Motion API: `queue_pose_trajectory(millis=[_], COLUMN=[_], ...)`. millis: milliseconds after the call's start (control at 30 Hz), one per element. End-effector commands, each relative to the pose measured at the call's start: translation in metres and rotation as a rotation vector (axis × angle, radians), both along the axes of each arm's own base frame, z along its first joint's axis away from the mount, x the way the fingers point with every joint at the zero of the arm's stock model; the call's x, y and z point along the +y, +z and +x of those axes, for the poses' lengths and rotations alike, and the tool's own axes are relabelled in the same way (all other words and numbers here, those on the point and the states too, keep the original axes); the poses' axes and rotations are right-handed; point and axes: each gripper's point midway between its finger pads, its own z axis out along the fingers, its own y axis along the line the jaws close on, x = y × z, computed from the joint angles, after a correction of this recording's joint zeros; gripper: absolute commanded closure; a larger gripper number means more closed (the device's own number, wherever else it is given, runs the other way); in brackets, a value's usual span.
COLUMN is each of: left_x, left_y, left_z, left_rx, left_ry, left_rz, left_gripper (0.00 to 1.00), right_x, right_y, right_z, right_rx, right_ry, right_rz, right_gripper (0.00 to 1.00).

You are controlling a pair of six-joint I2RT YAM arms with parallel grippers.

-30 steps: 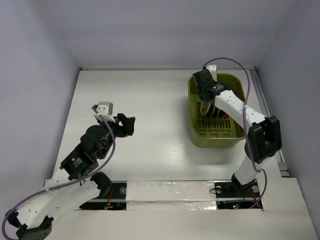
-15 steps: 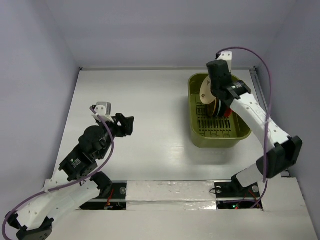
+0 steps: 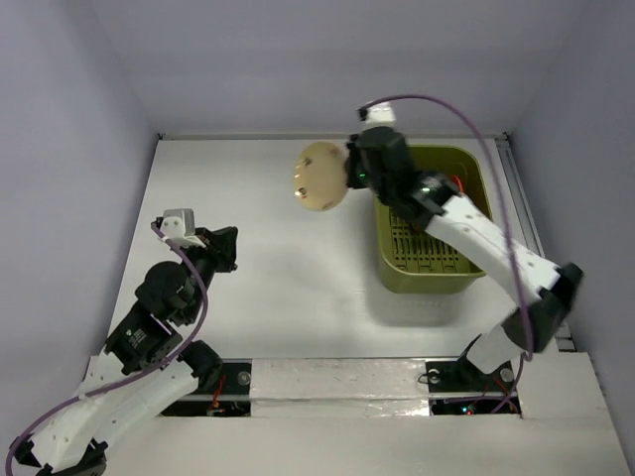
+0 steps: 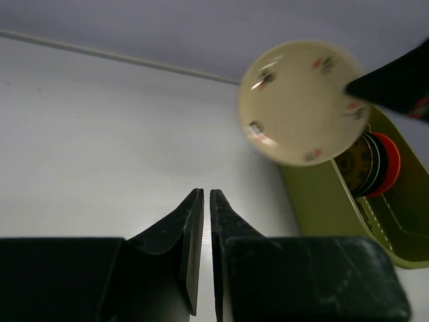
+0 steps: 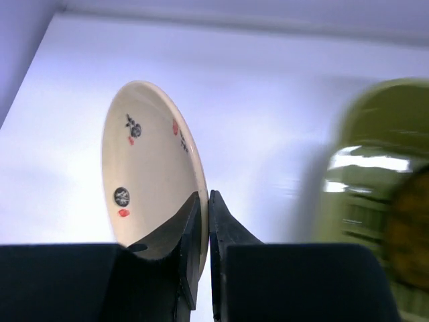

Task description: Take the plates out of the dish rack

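Observation:
My right gripper (image 3: 349, 171) (image 5: 206, 198) is shut on the rim of a cream-tan plate (image 3: 319, 177) (image 5: 144, 171) (image 4: 301, 102), holding it on edge in the air left of the olive-green dish rack (image 3: 434, 220) (image 4: 335, 201). The plate's face carries small dark and red marks. Inside the rack, a yellow patterned plate (image 4: 358, 164) and an orange-red plate (image 4: 387, 164) stand upright at the far end. My left gripper (image 3: 224, 246) (image 4: 206, 194) hovers over the table's left half, shut with nothing between its fingers.
The white table (image 3: 288, 288) is walled in by pale panels at the back and sides. A taped strip (image 3: 337, 379) runs along the near edge between the arm bases. The right arm's purple cable (image 3: 466, 124) arcs over the rack.
The right arm has lifted the cream-tan plate out of the rack and swung it left over the table. My left gripper has closed and drawn back slightly to the left.

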Motion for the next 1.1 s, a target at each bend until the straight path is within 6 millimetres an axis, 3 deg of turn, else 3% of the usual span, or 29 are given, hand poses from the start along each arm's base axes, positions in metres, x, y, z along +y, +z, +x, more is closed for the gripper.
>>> queue_pose_trajectory(millis=[0, 33, 100, 167, 300, 367, 400, 633, 767, 1000, 1067], left_x=[0.015, 0.02, 0.022, 0.023, 0.02, 0.018, 0.017, 0.012, 0.011, 0.011, 0.01], left_y=[0.012, 0.013, 0.015, 0.015, 0.012, 0.011, 0.011, 0.01, 0.009, 0.008, 0.008], left_z=[0.0, 0.0, -0.001, -0.001, 0.0, 0.001, 0.001, 0.002, 0.002, 0.003, 0.003], left_rx=[-0.049, -0.055, -0.064, -0.062, -0.051, -0.047, -0.046, -0.042, -0.038, -0.037, -0.036], left_ry=[0.073, 0.091, 0.097, 0.099, 0.091, 0.085, 0.082, 0.062, 0.057, 0.057, 0.056], left_rz=[-0.053, -0.058, -0.068, -0.067, -0.056, -0.05, -0.049, -0.045, -0.044, -0.043, -0.042], left_gripper=[0.94, 0.94, 0.94, 0.93, 0.9, 0.9, 0.89, 0.82, 0.8, 0.78, 0.78], right_x=[0.087, 0.107, 0.132, 0.153, 0.183, 0.186, 0.188, 0.191, 0.187, 0.174, 0.169], right_y=[-0.021, -0.043, -0.046, -0.071, -0.121, -0.142, -0.162, -0.227, -0.251, -0.275, -0.28], right_z=[0.007, 0.011, 0.014, 0.024, 0.027, 0.029, 0.027, 0.019, 0.015, 0.01, 0.008], right_rx=[0.038, 0.072, 0.084, 0.111, 0.202, 0.232, 0.266, 0.36, 0.396, 0.428, 0.438], right_ry=[0.138, 0.16, 0.201, 0.22, 0.254, 0.247, 0.246, 0.232, 0.218, 0.179, 0.167], right_rz=[0.155, 0.149, 0.204, 0.218, 0.225, 0.215, 0.205, 0.163, 0.144, 0.101, 0.088], right_gripper=[1.0, 1.0, 1.0, 1.0, 1.0, 1.0, 1.0, 0.95, 0.9, 0.8, 0.72])
